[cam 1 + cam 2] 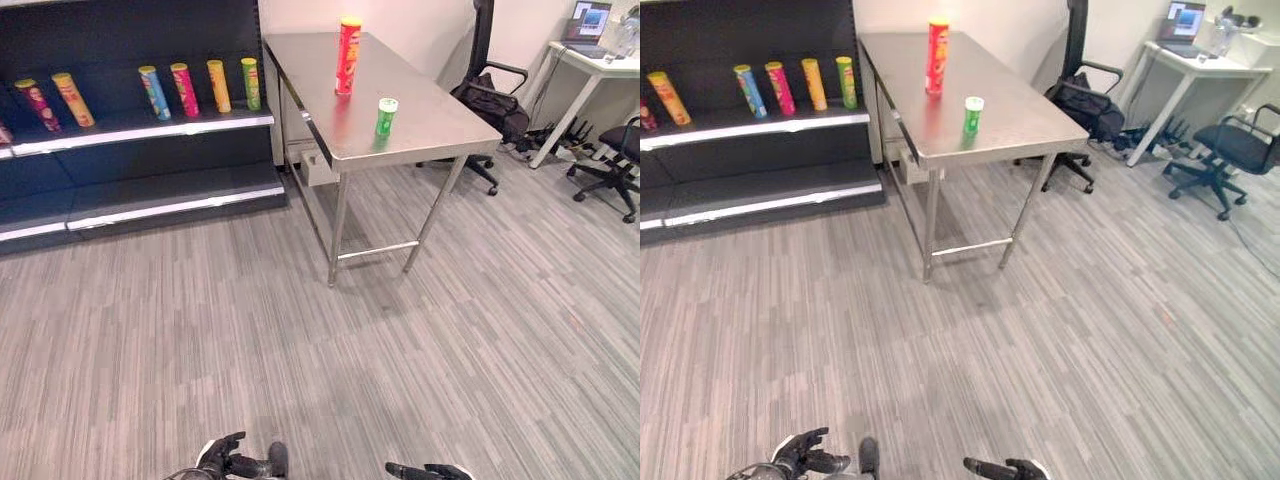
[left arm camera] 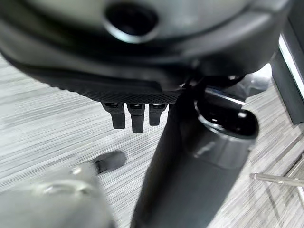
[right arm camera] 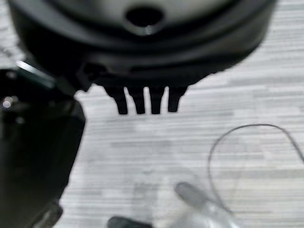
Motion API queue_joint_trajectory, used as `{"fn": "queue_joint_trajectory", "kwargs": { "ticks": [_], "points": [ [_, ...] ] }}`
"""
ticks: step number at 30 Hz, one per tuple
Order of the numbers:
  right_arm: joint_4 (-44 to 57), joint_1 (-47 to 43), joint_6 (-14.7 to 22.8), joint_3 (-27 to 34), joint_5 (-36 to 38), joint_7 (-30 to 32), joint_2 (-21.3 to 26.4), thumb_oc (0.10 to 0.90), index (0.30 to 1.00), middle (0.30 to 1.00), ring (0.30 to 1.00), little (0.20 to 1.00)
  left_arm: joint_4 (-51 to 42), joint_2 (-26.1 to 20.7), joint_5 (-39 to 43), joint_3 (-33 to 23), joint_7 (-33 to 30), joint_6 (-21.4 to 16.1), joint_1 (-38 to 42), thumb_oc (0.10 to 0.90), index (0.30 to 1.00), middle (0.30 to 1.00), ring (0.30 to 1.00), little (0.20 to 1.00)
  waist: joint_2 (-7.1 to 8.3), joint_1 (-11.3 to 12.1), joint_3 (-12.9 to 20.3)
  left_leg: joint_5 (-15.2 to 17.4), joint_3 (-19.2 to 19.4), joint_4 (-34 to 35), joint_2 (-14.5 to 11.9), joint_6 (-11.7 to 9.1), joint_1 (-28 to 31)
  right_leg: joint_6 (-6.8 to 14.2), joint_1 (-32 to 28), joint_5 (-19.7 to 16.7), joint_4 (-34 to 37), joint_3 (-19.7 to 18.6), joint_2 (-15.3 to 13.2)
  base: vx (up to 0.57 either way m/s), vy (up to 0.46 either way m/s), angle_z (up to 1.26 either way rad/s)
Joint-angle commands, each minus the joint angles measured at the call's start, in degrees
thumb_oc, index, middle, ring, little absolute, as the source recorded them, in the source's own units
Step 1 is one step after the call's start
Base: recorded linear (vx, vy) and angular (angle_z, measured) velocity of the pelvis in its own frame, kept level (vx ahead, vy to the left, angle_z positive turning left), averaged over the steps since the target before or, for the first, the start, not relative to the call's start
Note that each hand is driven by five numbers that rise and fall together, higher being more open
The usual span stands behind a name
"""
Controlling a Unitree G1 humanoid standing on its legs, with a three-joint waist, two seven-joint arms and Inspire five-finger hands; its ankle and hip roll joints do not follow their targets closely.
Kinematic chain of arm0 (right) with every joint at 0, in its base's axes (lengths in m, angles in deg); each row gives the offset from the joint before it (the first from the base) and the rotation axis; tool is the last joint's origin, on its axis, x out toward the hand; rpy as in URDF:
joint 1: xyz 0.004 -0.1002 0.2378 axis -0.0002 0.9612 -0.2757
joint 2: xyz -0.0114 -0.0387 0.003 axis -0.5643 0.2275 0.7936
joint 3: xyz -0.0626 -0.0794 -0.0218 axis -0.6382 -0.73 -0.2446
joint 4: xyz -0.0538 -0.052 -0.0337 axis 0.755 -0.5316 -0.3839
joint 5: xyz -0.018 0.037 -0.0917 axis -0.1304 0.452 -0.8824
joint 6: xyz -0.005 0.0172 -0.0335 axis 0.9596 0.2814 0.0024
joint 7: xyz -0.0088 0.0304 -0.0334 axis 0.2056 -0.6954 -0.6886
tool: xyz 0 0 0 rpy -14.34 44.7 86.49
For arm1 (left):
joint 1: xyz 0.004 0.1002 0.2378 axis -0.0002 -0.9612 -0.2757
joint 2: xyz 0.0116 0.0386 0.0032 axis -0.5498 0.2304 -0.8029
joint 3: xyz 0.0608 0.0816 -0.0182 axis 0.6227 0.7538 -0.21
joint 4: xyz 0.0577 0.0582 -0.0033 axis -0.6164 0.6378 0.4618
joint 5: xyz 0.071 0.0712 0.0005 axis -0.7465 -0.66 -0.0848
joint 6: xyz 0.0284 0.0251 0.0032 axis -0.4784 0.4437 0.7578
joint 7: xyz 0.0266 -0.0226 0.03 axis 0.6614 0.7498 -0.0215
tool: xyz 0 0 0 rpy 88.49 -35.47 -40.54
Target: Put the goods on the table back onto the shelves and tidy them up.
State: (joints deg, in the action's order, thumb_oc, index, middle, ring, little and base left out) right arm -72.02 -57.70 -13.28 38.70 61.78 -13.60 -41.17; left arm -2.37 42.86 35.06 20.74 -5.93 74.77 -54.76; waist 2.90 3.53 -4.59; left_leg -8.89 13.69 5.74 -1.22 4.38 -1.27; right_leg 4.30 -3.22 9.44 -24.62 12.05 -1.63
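Note:
A tall red can (image 1: 348, 55) stands upright near the middle of the steel table (image 1: 420, 135). A short green can (image 1: 386, 117) stands nearer the table's front edge. To the left, the dark shelf (image 1: 150, 125) carries several upright and leaning cans in a row. My left hand (image 1: 222, 458) and right hand (image 1: 432, 470) hang low at the bottom edge of the eye views, far from the table. Both are open and hold nothing. Their fingers (image 2: 137, 118) (image 3: 142, 102) point down over the striped floor.
The shelf's lower board (image 1: 160, 205) is bare. A black office chair with a bag (image 1: 490, 95) stands behind the table's right side. A white desk with a laptop (image 1: 590, 55) and a second chair (image 1: 615, 160) are at the far right. Grey carpet lies between me and the table.

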Motion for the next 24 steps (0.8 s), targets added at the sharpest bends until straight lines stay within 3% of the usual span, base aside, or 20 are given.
{"fn": "queue_joint_trajectory", "kwargs": {
  "ticks": [1, 2, 3, 5, 7, 8, 12, 17, 21, 22, 23, 24],
  "points": [
    [1.36, -2.06, 1.15, 0.57, -1.16, -0.12, 1.78, 0.8, 0.9, 0.9, 0.9, 0.9, -2.11, -1.34, -1.34, -0.48, -0.51, -1.09, 0.71, 0.8, 0.9, 0.9, 0.9, 0.9, 0.49, -0.13, -1.33, 3.74, 0.13, -0.9, 1.0, -3.49, -1.08, 6.46, 0.96, -14.49, -1.37, -2.44, -10.09, 0.14, 0.241, 0.02],
    [1.35, -2.07, 1.15, 0.57, -1.16, -0.12, 1.8, 0.8, 0.9, 0.9, 0.9, 0.9, -2.11, -1.32, -1.34, -0.48, -0.51, -1.09, 0.73, 0.8, 0.9, 0.9, 0.9, 0.9, 0.35, -0.04, -1.21, 3.69, 0.19, -0.87, 0.82, -3.52, -1.21, 6.4, 1.09, -14.68, -1.2, -2.49, -9.91, 0.16, 0.211, 0.21],
    [1.19, -1.65, 0.99, 0.86, -1.36, -0.04, 1.74, 0.8, 0.9, 0.9, 0.9, 0.9, -2.25, -1.62, -1.39, -0.53, -0.53, -0.87, 0.77, 0.8, 0.9, 0.9, 0.9, 0.9, -0.7, -0.63, -1.87, 5.19, 0.62, -0.74, 1.29, -2.46, 0.89, 6.27, 3.48, -17.56, -6.68, -0.08, -12.02, 0.18, 0.184, 0.37],
    [1.04, -1.05, 0.91, 0.97, -1.6, 0.04, 1.68, 0.8, 0.9, 0.9, 0.9, 0.9, -2.33, -1.61, -1.09, -0.49, -0.42, -0.87, 0.84, 0.8, 0.9, 0.9, 0.9, 0.9, -1.48, -1.25, -2.16, 6.68, 0.77, -0.74, 1.45, -2.25, 2.6, 5.55, 5.67, -16.31, -8.22, 2.33, -13.42, 0.24, 0.159, 0.32],
    [0.72, -0.41, 0.8, 1.3, -1.83, 0.33, 1.93, 0.8, 0.9, 0.9, 0.9, 0.9, -2.4, -1.5, -1.0, -0.29, -0.44, -1.08, 1.14, 0.8, 0.9, 0.9, 0.9, 0.9, -1.67, -2.18, -2.84, 7.77, 0.86, -0.74, 1.47, -2.9, 3.89, 4.55, 6.57, -12.1, -2.55, 5.23, -13.84, 0.24, -0.006, 0.04],
    [-0.03, -0.12, 0.62, 1.7, -1.85, 0.47, 1.95, 0.8, 0.9, 0.9, 0.9, 0.9, -1.69, -1.11, -1.15, 0.24, -0.28, -1.21, 1.57, 0.8, 0.9, 0.9, 0.9, 0.9, -1.85, -2.85, -3.22, 8.85, 1.14, -0.74, 1.17, -3.64, 5.05, 3.66, 8.35, -9.93, 4.66, 6.81, -12.73, 0.26, -0.086, 0.02],
    [-1.22, 1.0, 0.26, 1.99, -2.43, 0.19, 1.65, 0.8, 0.9, 0.9, 0.9, 0.9, -1.63, -0.44, -2.01, 0.58, 0.07, -1.38, 1.99, 0.8, 0.9, 0.9, 0.9, 0.9, -0.14, -4.99, -4.18, 11.79, 1.17, -0.74, 1.71, -5.13, 9.01, 5.93, 10.37, -16.01, 22.09, 6.88, -9.59, 0.25, -0.122, -0.3],
    [-2.39, 2.33, 0.43, 1.74, -2.94, 0.18, 1.55, 0.8, 0.9, 0.9, 0.9, 0.9, -1.96, 0.72, -1.8, 0.71, 0.39, -1.57, 1.75, 0.8, 0.9, 0.9, 0.9, 0.9, 0.55, -5.35, -2.67, 12.71, 0.43, -1.25, 0.91, -6.46, 11.26, 5.15, 5.7, -16.89, 28.05, 6.21, -7.09, 0.22, -0.147, 0.24],
    [-1.43, 1.99, 0.94, 1.41, -2.12, 0.13, 2.39, 0.8, 0.9, 0.9, 0.9, 0.9, -3.67, 1.33, -0.14, 1.08, 0.46, -1.58, 1.8, 0.8, 0.9, 0.9, 0.9, 0.9, 1.43, -4.93, -2.72, 14.68, -0.19, -14.99, -1.71, -8.97, 6.16, 3.26, 2.26, -14.64, 29.54, 6.96, -5.75, 0.14, -0.212, 0.14],
    [-0.81, 1.79, 1.08, 1.54, -1.5, 0.31, 2.79, 0.8, 0.9, 0.9, 0.9, 0.9, -4.38, 1.37, 0.54, 1.37, 0.36, -1.54, 1.98, 0.8, 0.9, 0.9, 0.9, 0.9, 1.74, -4.82, -3.27, 13.29, -0.66, -21.35, -2.72, -10.15, 3.31, 2.35, 1.49, -13.92, 29.62, 7.06, -5.41, 0.06, -0.132, 0.05],
    [-0.81, 1.77, 1.08, 1.55, -1.51, 0.3, 2.76, 0.8, 0.9, 0.9, 0.9, 0.9, -4.38, 1.33, 0.55, 1.37, 0.36, -1.54, 2.01, 0.8, 0.9, 0.9, 0.9, 0.9, 1.85, -4.97, -3.09, 13.14, -0.78, -21.39, -2.6, -10.1, 2.97, 2.35, 1.73, -13.97, 29.62, 7.18, -5.54, 0.05, -0.195, -0.01],
    [0.33, 1.2, 1.25, 1.84, -0.24, 0.68, 3.58, 0.8, 0.9, 0.9, 0.9, 0.9, -6.57, 1.36, 2.0, 1.62, 0.23, -1.6, 1.93, 0.8, 0.9, 0.9, 0.9, 0.9, 2.02, -4.13, -4.75, 8.8, -2.3, -32.49, -4.74, -12.37, -2.04, 0.42, -0.26, -12.28, 29.62, 7.55, -4.45, 0.04, -0.159, -0.06]
  ]
}}
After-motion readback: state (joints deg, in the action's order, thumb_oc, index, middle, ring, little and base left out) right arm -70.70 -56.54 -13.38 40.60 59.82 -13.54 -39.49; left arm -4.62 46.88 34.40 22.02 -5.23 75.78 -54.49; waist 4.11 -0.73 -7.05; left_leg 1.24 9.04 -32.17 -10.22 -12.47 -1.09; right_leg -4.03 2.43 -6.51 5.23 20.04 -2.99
